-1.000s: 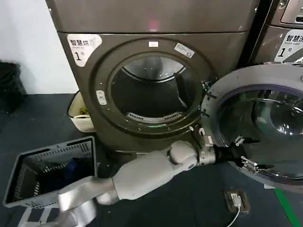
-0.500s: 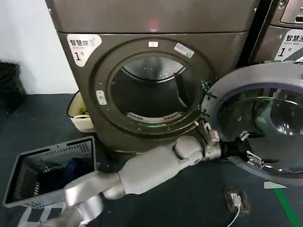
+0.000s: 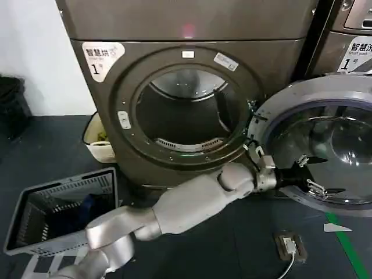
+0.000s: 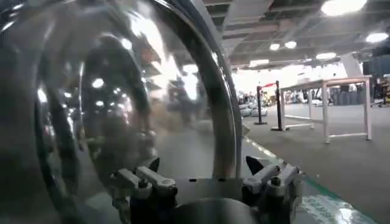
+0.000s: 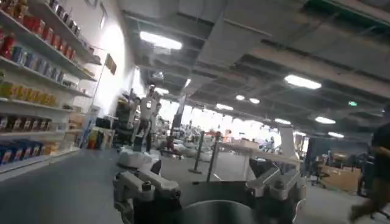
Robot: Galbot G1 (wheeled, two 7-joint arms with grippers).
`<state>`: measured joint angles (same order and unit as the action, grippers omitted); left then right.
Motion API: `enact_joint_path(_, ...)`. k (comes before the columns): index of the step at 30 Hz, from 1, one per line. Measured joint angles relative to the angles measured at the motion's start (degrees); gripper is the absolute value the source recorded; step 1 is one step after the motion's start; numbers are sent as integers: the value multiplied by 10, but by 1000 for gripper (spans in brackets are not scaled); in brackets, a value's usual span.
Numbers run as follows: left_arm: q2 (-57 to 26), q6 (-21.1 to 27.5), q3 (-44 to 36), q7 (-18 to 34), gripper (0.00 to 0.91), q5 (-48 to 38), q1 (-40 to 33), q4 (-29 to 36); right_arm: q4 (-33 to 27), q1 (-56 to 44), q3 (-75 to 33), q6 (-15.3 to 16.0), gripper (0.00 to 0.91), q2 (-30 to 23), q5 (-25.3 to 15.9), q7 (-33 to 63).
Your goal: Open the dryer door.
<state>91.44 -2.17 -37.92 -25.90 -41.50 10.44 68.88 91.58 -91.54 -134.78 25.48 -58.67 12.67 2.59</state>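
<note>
The left end effector [image 3: 311,174] is being held with its fingers spread, straddling the lower rim of the dryer door [image 3: 325,87], which is standing swung wide open and rising directly above and beyond it, to the right of the drum opening [image 3: 183,110]. In the left wrist view the door's glass bowl [image 4: 109,103] is curving just ahead of the spread fingers [image 4: 268,176]. The right end effector [image 5: 207,189] is likewise being held spread, away from the door. Judged from this, the left arm is nearer, and any further swing is being set along the rim's arc, away from the drum.

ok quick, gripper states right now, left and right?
Left gripper: open, fingers spread across the lower rim of the swung-open dryer door, not clamped.
Right gripper: open, holding nothing, pointed out at the room.
</note>
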Motion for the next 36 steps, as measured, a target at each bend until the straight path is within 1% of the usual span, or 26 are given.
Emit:
enact_joint_path(17,8,-7,0,4,907,7,-10,-40,8,-6,-28,0,907,-4,-9,-1)
enact_joint_path(30,8,-10,-2,11,907,12,-8,-41,15,-9,-28,0,907,-3,-6,-8)
enact_joint_path(36,8,-10,-5,13,907,4,-9,-25,17,-9,-26,0,907,-2,-3,-12)
